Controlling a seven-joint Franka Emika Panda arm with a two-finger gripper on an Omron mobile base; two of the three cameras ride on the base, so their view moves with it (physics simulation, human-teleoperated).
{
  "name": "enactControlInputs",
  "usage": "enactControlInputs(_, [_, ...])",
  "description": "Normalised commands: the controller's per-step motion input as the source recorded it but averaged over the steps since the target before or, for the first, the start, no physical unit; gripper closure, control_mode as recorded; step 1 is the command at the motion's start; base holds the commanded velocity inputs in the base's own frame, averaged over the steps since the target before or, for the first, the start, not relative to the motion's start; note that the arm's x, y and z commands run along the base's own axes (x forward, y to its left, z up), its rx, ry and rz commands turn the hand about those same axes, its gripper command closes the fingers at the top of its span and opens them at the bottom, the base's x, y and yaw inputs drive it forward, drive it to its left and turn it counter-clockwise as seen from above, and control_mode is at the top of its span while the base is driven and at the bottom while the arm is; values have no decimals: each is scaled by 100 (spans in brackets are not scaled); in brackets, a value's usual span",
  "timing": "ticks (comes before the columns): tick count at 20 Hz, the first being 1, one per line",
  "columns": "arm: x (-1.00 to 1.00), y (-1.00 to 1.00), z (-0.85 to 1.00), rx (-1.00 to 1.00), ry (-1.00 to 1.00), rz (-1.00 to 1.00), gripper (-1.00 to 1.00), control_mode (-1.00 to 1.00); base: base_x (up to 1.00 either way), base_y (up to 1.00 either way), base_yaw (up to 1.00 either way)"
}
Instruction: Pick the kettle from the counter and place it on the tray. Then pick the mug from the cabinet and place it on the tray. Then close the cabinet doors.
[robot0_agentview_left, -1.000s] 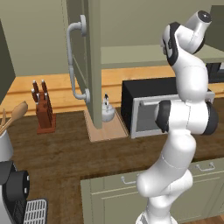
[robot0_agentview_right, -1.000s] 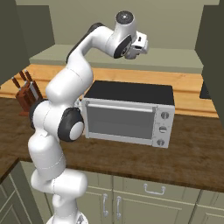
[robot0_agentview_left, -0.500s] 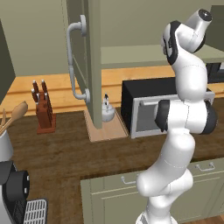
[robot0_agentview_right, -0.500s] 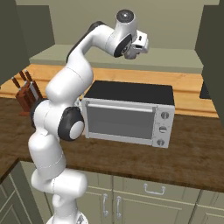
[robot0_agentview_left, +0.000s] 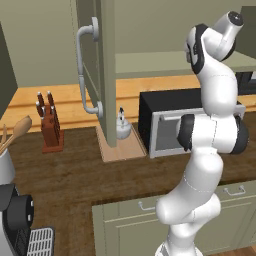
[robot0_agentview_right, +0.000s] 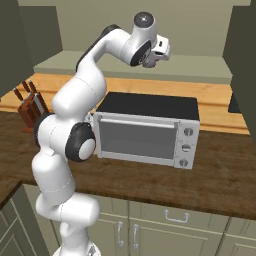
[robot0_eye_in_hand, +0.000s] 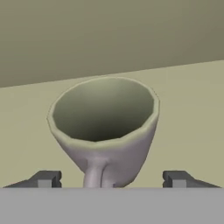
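Observation:
The grey mug (robot0_eye_in_hand: 105, 124) stands on the pale shelf (robot0_eye_in_hand: 192, 113) of the olive-green cabinet (robot0_agentview_right: 150, 75), its handle turned toward me. My gripper (robot0_eye_in_hand: 109, 180) is open, with one dark fingertip (robot0_eye_in_hand: 44, 178) on each side of the mug's base and a gap to the mug on both sides. In the right base view the gripper (robot0_agentview_right: 156, 54) is up at shelf height, above the oven. The white kettle (robot0_agentview_left: 122, 128) sits on the tan tray (robot0_agentview_left: 119, 148) on the dark counter (robot0_agentview_left: 70, 175). A cabinet door (robot0_agentview_left: 104, 75) with a curved grey handle (robot0_agentview_left: 85, 70) stands open in front of the tray.
A black and silver oven (robot0_agentview_right: 150, 130) stands on the counter below my arm. A knife block (robot0_agentview_left: 49, 126) is at the left, and a holder with a wooden spoon (robot0_agentview_left: 15, 135) sits nearer the front left. The other cabinet door (robot0_agentview_right: 244, 55) hangs open at the right.

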Motion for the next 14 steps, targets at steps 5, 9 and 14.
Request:
enactControlInputs(5, [3,0,0,0,0,-1,100,-100,0,0,0])
enactControlInputs(9, [0,0,0,0,-6,-2,100,-100,0,0,0])
enactControlInputs(14, [-2,0,0,0,-10,-3,100,-100,0,0,0])
